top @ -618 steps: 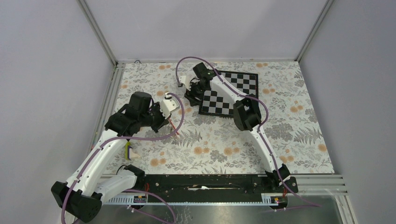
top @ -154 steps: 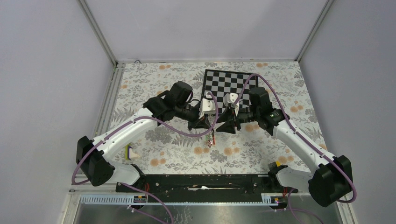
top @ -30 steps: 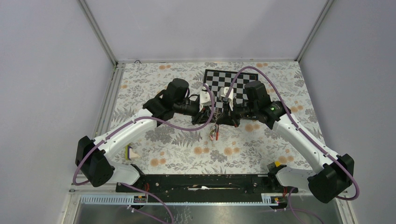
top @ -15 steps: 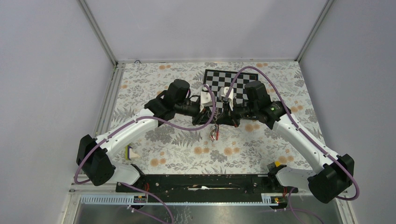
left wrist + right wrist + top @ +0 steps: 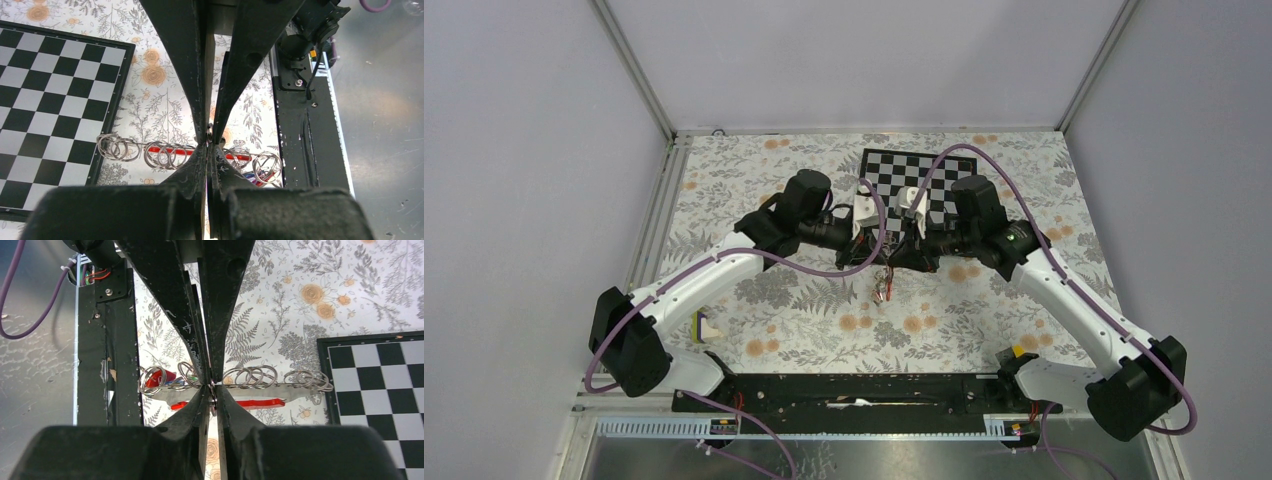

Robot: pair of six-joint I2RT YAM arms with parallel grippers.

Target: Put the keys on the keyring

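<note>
Above the middle of the floral cloth my two grippers meet tip to tip. The left gripper (image 5: 882, 254) (image 5: 208, 150) is shut on the keyring (image 5: 162, 156) (image 5: 252, 376), a row of linked steel rings stretched sideways between the fingers. The right gripper (image 5: 902, 254) (image 5: 212, 390) faces it with a narrow gap between its pads at the same spot. The keys (image 5: 884, 287) hang below the grippers. One end of the row carries a red tag (image 5: 161, 377) (image 5: 260, 179) with a bit of blue beside it. A red strip (image 5: 260, 403) shows just behind the rings.
A black-and-white chessboard (image 5: 944, 180) lies at the back right, just behind the grippers. A yellow-and-white block (image 5: 703, 326) sits at the front left. The black mounting rail (image 5: 874, 390) runs along the near edge.
The grippers stay joined over the cloth and the keys hang in the same place. The right arm has shifted slightly to the right.
</note>
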